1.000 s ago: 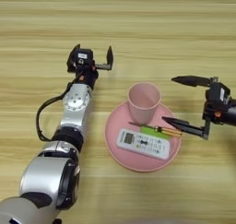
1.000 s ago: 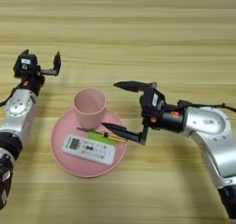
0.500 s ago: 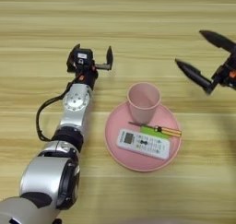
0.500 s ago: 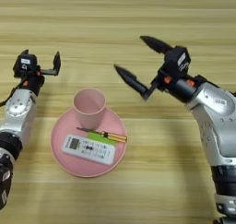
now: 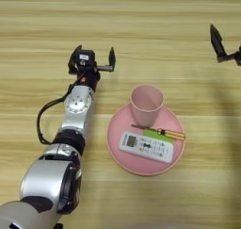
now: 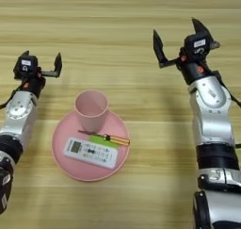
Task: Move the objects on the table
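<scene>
A pale pink cup [image 5: 147,103] stands upright on the far part of a wide pink plate [image 5: 118,129]. A thin screwdriver [image 5: 161,132] with an orange-yellow handle lies across the plate, on top of a flat green block [image 6: 100,139] that shows only as a strip. My right gripper [image 6: 181,39] is open and empty, held over bare table far to the right of the cup. Left of the cup, my left gripper [image 5: 92,61] rests open and empty.
A white remote control [image 5: 146,147] lies on the near half of the plate, covering part of the green block. The wooden table [image 6: 122,16] fills the view. My left forearm [image 5: 75,115] runs from the lower left corner toward its gripper.
My right gripper has drawn back from the screwdriver on the plate and moved up and away to the right, open. The screwdriver stays on the plate. The left arm has not moved.
</scene>
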